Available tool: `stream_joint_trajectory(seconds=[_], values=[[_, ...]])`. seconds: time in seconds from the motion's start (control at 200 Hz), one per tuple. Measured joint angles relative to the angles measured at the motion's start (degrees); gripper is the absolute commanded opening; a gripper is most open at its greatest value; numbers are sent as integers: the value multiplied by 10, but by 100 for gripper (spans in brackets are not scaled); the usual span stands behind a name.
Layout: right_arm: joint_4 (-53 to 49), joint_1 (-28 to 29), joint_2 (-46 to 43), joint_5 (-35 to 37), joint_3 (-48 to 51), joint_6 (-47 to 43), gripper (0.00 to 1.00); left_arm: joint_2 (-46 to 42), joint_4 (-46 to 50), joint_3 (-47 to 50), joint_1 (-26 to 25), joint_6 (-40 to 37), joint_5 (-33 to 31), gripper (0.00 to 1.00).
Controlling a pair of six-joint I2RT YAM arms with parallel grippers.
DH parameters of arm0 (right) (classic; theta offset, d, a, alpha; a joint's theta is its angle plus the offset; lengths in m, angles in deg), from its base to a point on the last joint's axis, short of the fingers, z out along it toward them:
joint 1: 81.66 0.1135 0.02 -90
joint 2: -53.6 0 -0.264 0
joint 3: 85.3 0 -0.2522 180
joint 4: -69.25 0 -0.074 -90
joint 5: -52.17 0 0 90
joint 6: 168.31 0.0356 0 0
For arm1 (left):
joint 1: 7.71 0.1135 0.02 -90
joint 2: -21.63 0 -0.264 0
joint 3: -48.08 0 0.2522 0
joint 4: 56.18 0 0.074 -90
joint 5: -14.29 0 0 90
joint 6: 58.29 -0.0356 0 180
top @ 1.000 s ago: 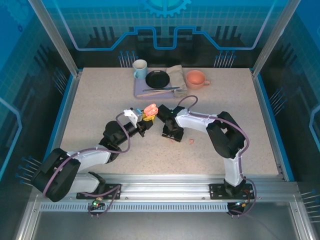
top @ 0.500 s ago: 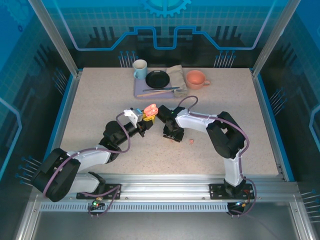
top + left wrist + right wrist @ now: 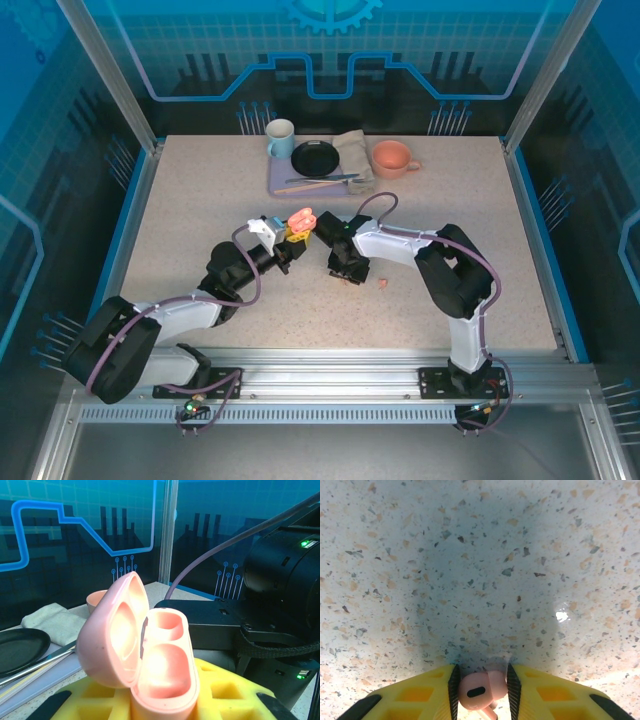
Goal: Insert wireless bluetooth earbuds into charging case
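My left gripper (image 3: 292, 236) is shut on the salmon-pink charging case (image 3: 302, 219), held above mid-table. In the left wrist view the case (image 3: 162, 672) stands between my yellow fingers (image 3: 240, 700) with its lid swung open to the left, and both wells are empty. My right gripper (image 3: 346, 272) points straight down at the tabletop just right of the case. Its yellow fingers (image 3: 420, 700) press a pink earbud (image 3: 482, 690) from both sides, with the stem pointing down out of frame. A second pink earbud (image 3: 383, 282) lies on the table to the right.
At the back stands a tray (image 3: 285, 183) with a black plate (image 3: 315, 158), a blue-and-white mug (image 3: 280, 138), utensils (image 3: 322, 180) and a folded cloth (image 3: 352, 150). A salmon mug (image 3: 392, 158) sits to its right. Speckled tabletop (image 3: 480, 570) lies under my right gripper.
The right gripper's fingers have come together onto the pink earbud, and its arm has shifted very slightly. The left arm and the case have not moved.
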Motion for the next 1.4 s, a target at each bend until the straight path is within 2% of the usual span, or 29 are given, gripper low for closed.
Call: stream_joint_trajectory(seconds=[0.365,0.73,1.15,1.401], values=[[4,0,-6,2,7,-9,26,0,10,0,0,0,0,0],[21,-2,-30,10,30,-26,25,0,17,-1,0,0,0,0],[38,-35,-109,24,66,-57,25,1,30,-1,0,0,1,0],[53,-65,-202,36,81,-98,25,24,30,-9,4,0,22,0]])
